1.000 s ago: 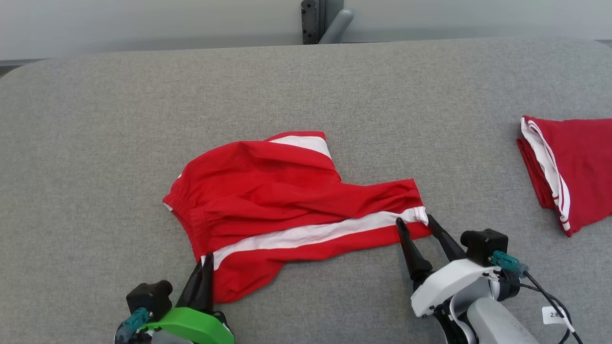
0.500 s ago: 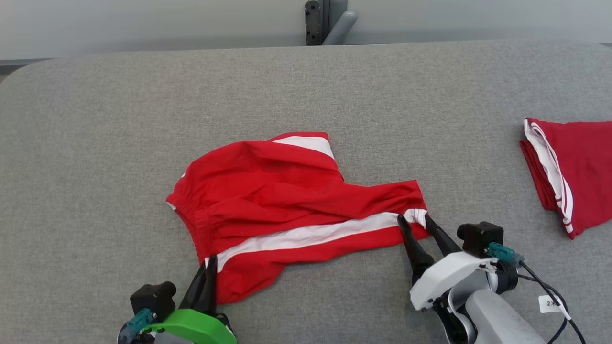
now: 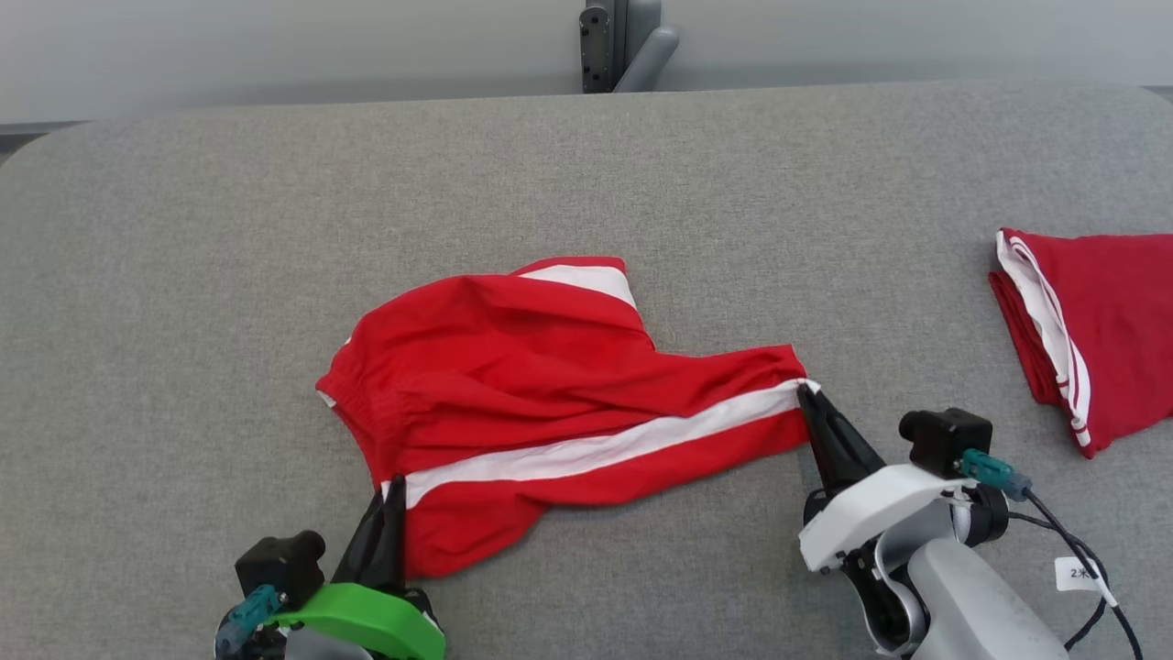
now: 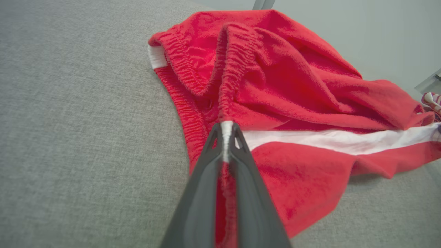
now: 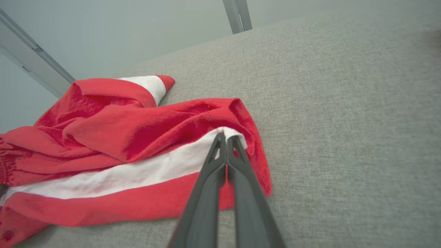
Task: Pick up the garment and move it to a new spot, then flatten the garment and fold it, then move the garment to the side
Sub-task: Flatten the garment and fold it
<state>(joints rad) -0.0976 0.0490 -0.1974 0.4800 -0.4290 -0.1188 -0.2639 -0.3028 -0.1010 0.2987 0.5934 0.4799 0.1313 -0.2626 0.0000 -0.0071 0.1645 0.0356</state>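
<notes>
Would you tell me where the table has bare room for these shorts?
The table is bare left of the shorts, behind them to the far edge, and between them and the folded garment. Crowded near edge: left claw, right claw.

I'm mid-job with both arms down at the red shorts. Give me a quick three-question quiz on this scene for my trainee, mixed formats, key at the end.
1. True or false: the left gripper is shut on the waistband of the shorts.
2. Where does the right gripper hold the shorts?
A) at the leg-hem end of the white stripe
B) in the middle of the waistband
C) nowhere, its fingers are spread open
3. Fill in: a folded red garment lies apart from the shorts, near the table's ____ edge (robot's side).

Key: 1 true; 2 A; 3 right.
</notes>
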